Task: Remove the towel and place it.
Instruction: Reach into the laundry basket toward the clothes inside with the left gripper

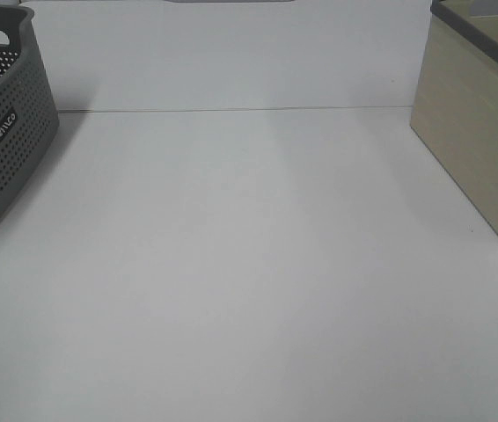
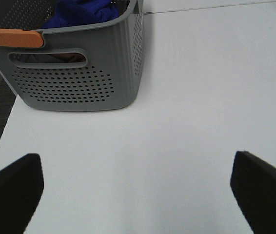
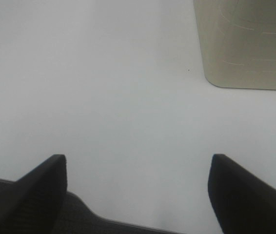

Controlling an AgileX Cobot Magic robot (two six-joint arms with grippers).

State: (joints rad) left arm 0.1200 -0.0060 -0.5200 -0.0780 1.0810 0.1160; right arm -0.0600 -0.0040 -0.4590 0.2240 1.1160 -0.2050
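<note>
Right, we're at the reach step: the royal-blue soft cloth towel (image 2: 82, 10) sits bunched inside the grey perforated plastic basket (image 2: 74, 83) at the left edge of the white counter (image 1: 249, 264), not yet gripped. Our left hand (image 2: 138, 192) hangs near that basket, fingers spread wide, empty. Our right hand (image 3: 138, 192) is likewise wide and empty, near the beige smooth-walled bin (image 1: 482, 132). Next, we judge, the left hand must clear the rim, drop onto the cloth and pinch a fold.

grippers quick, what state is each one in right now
Left gripper: open, holding nothing; the towel is in the grey basket.
Right gripper: open, holding nothing.
</note>
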